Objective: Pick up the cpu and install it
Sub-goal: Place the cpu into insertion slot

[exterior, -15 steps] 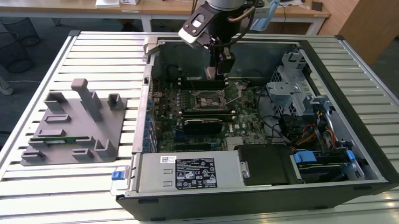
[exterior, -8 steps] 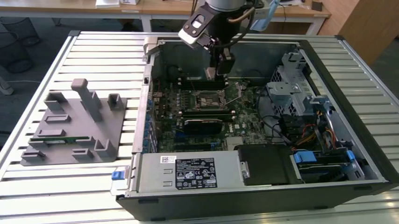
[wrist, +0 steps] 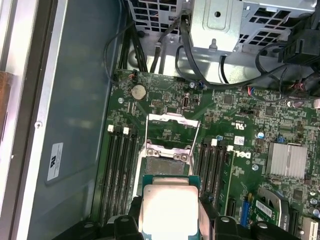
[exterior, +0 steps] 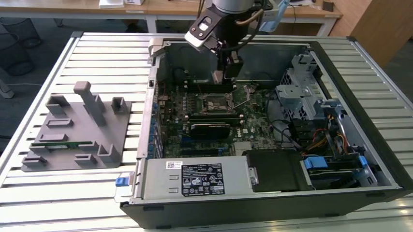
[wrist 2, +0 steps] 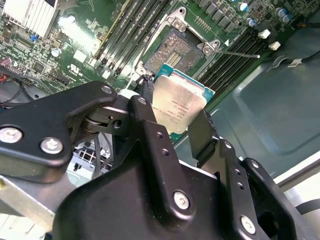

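and we're in a robotics lab or workshop here: an open computer tower (exterior: 271,205) lying on a slatted metal bench (exterior: 103,58), a grey parts fixture (exterior: 74,135) beside it, wooden desks (exterior: 174,7) along the back.

A single robot arm (exterior: 223,17) reaches down from the far side of the scene, near the middle of the exterior view, with its wrist angled steeply downward. Its black two-fingered gripper (exterior: 226,72) hangs below the wrist. In the second wrist view, the fingers (wrist 2: 200,132) clamp opposite edges of the cpu (wrist 2: 177,102).
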Robot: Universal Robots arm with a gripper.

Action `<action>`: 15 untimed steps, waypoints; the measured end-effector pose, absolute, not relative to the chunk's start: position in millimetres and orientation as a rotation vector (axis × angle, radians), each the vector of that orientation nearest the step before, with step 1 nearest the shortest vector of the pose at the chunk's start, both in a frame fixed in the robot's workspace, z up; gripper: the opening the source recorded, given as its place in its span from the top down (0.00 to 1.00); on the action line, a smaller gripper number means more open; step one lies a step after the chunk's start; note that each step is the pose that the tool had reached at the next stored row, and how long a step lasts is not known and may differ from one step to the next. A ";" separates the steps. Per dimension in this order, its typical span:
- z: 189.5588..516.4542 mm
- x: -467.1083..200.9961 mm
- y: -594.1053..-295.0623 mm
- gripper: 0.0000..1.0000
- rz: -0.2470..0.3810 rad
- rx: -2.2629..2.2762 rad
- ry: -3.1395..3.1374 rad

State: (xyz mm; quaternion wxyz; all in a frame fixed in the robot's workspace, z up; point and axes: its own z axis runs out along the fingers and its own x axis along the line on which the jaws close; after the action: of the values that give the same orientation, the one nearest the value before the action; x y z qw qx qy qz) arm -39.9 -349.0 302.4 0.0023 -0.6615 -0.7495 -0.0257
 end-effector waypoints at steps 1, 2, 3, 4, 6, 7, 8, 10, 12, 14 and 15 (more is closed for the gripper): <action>301.8 -39.9 -349.0 0.47 -0.081 -2.077 -2.349; 301.0 -39.8 -348.9 0.47 -0.081 -2.083 -2.344; 300.3 -39.8 -348.8 0.47 -0.081 -2.090 -2.338; 299.5 -39.7 -348.6 0.47 -0.081 -2.096 -2.333; 297.4 -39.5 -347.9 0.47 -0.082 -2.103 -2.326; 296.0 -39.3 -347.2 0.47 -0.082 -2.107 -2.322; 294.5 -39.2 -346.5 0.47 -0.082 -2.110 -2.320; 291.0 -39.0 -345.2 0.47 -0.082 -2.116 -2.315; 287.4 -38.8 -344.1 0.47 -0.082 -2.123 -2.308; 283.7 -38.8 -342.8 0.47 -0.082 -2.133 -2.300; 281.9 -38.7 -342.2 0.47 -0.082 -2.139 -2.294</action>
State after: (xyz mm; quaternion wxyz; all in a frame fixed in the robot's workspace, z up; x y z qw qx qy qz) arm -38.7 -342.2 281.9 0.0020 -0.6816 -0.7313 -0.0262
